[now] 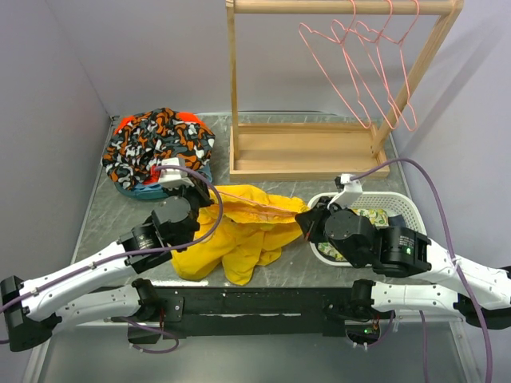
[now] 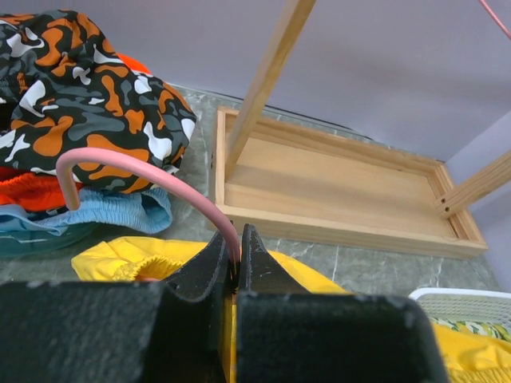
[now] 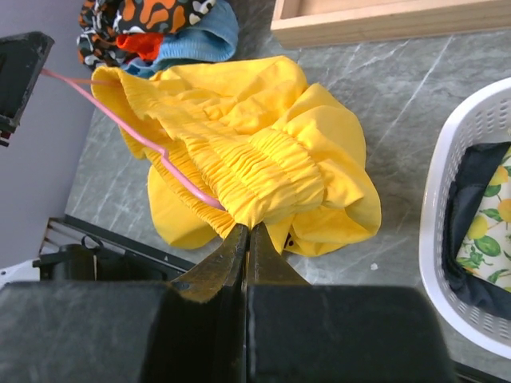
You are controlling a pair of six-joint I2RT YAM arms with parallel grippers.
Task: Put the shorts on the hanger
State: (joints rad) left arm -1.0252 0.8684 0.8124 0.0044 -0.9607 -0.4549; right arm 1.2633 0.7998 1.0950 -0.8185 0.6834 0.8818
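The yellow shorts [image 1: 239, 231] hang bunched above the table between the arms. The pink wire hanger [image 1: 263, 206] runs across them, one arm threaded into the gathered waistband [image 3: 263, 152]. My left gripper [image 1: 200, 195] is shut on the hanger's neck just below the curved hook [image 2: 144, 171], at the shorts' left end [image 2: 136, 259]. My right gripper [image 1: 307, 219] is shut on the waistband's right end, where the hanger wire [image 3: 136, 136] goes into the fabric. In the right wrist view the jaws [image 3: 249, 231] pinch yellow cloth. The drawstring is hidden.
A wooden rack [image 1: 307, 148] stands at the back with several pink hangers [image 1: 359, 64] on its bar. A black, orange and white patterned garment pile [image 1: 156, 148] lies at the back left. A white basket [image 1: 403, 209] with lemon-print cloth [image 3: 487, 231] sits at the right.
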